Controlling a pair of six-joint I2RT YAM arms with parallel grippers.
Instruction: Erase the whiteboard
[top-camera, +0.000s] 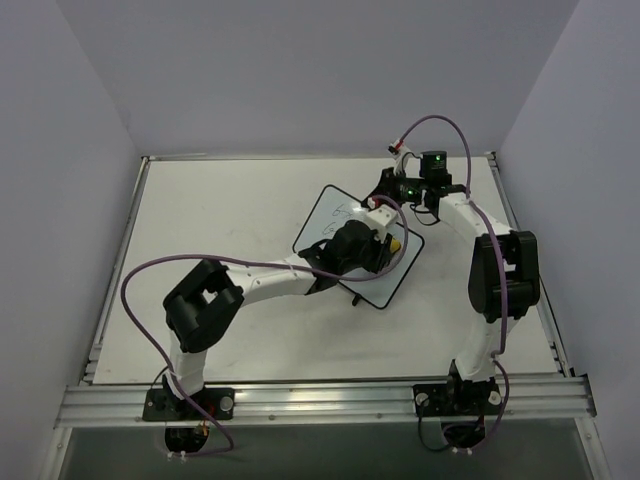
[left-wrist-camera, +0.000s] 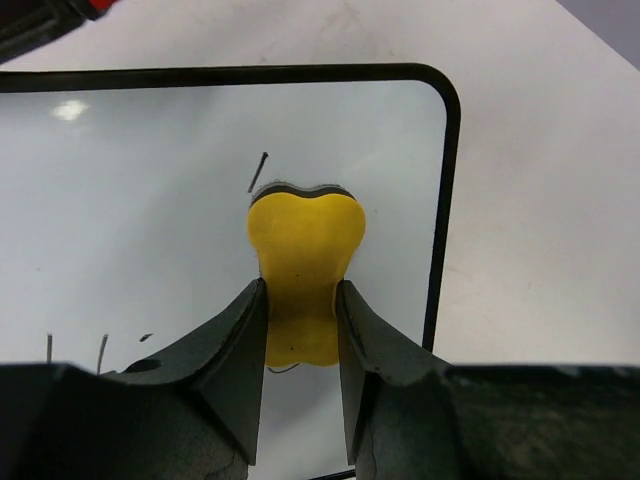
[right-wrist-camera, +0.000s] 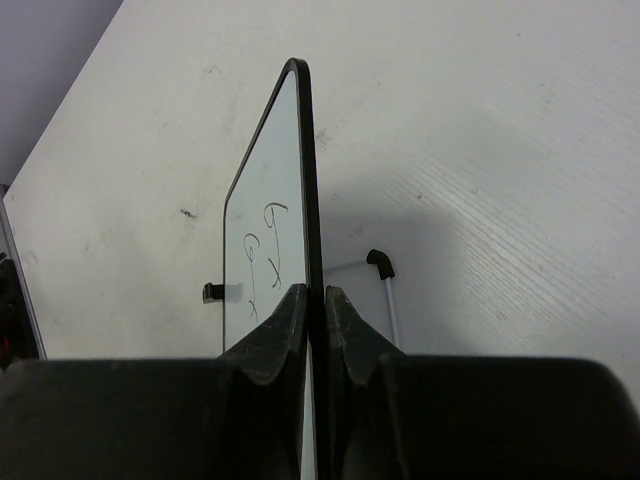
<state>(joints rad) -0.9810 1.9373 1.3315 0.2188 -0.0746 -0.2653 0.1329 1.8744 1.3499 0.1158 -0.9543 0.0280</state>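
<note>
Even soft lighting, small glare spot on whiteboard (left-wrist-camera: 160, 240), faint shadow on table (right-wrist-camera: 500, 150), near foreground dark

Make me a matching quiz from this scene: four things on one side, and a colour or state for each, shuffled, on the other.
1. eraser
2. whiteboard
3. left gripper
4. right gripper

A. shut on the whiteboard's rim
B. yellow
C. shut on the eraser
D. white, with dark writing

Pairs: 1-B, 2-D, 3-C, 4-A.
</note>
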